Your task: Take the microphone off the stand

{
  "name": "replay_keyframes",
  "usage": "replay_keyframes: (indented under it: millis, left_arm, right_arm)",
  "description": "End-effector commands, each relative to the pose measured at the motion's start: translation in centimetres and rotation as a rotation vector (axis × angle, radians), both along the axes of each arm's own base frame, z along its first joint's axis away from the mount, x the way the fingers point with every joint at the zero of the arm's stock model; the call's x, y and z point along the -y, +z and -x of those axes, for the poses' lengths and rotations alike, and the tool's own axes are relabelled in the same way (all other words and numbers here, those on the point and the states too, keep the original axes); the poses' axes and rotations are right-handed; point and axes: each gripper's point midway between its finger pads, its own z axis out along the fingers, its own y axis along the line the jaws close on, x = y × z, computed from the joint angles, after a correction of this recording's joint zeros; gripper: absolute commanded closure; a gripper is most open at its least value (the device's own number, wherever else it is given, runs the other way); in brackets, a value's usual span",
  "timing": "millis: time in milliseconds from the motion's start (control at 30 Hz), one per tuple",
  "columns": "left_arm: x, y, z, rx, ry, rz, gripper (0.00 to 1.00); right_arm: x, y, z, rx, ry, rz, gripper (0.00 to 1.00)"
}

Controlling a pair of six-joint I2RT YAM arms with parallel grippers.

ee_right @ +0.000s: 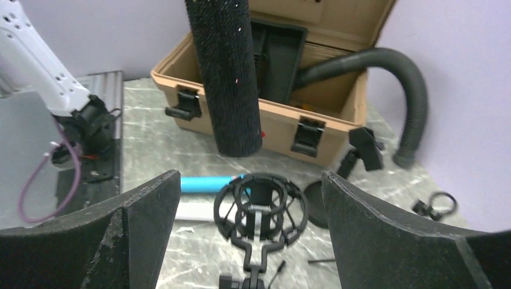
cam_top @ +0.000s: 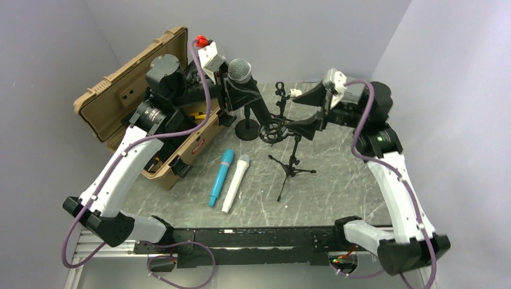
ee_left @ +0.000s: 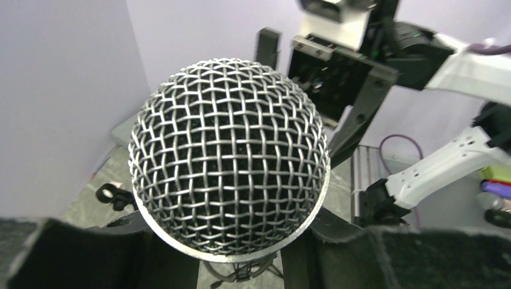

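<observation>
At the back of the table (cam_top: 337,180), near the middle, the left gripper (cam_top: 235,95) is clamped on the black body of the mic (cam_top: 240,70). It holds the mic tilted, with the mesh head up and towards the back left and the lower end pointing down to the right. In the left wrist view the head fills the frame, with a padded finger (ee_left: 72,256) on either side below it.

The stand (cam_top: 292,164), a small tripod, is on the table just right of the mic. Its ring-shaped mount (ee_right: 260,208) holds nothing. From the right wrist camera, the lower end of the mic hangs above and behind the mount, apart from it.

The right gripper (cam_top: 306,114) is open. Its two fingers (ee_right: 144,211) are just to the right of the mount, neither touching it.

An open tan case (cam_top: 114,99) takes up the back left corner, with a grey hose (ee_right: 398,78) curling out of it. A round black base (cam_top: 246,130) stands between the case and the stand. Nearer the front edge, a blue mic (cam_top: 220,177) and a white mic (cam_top: 235,183) lie side by side, almost touching, left of the tripod legs.
</observation>
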Motion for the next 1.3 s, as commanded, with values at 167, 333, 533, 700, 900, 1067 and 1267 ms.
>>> replay_keyframes:
  millis: [167,333,533,700,900,1067,1267]
  left_arm:
    - [1.6,3.5,0.8,-0.033,-0.130,0.111,1.00]
    - [2.2,2.4,0.1,-0.070,-0.140,0.099,1.00]
    - [2.5,2.1,-0.1,-0.079,-0.151,0.108,1.00]
    - [2.6,1.3,0.5,-0.096,-0.171,0.106,1.00]
    - [2.2,0.7,0.8,-0.077,-0.147,0.082,1.00]
    - [0.2,-0.1,-0.2,-0.032,0.007,-0.009,1.00]
    - [-3.3,-1.2,-0.5,0.012,0.145,-0.128,1.00]
  right_arm:
    - [-4.7,3.5,-1.1,-0.006,0.182,-0.039,0.13]
    - [-6.2,3.4,-0.9,-0.005,0.226,-0.023,0.13]
    - [-7.5,2.1,-0.8,-0.023,0.255,-0.011,0.14]
    - [-8.1,1.4,-1.1,-0.046,0.261,-0.016,0.18]
    - [-8.0,0.4,-0.6,-0.058,0.267,-0.013,0.17]
    - [-6.9,-1.0,-0.3,-0.028,0.197,0.034,0.13]
    - [-4.3,-1.6,0.3,0.031,0.072,0.068,0.11]
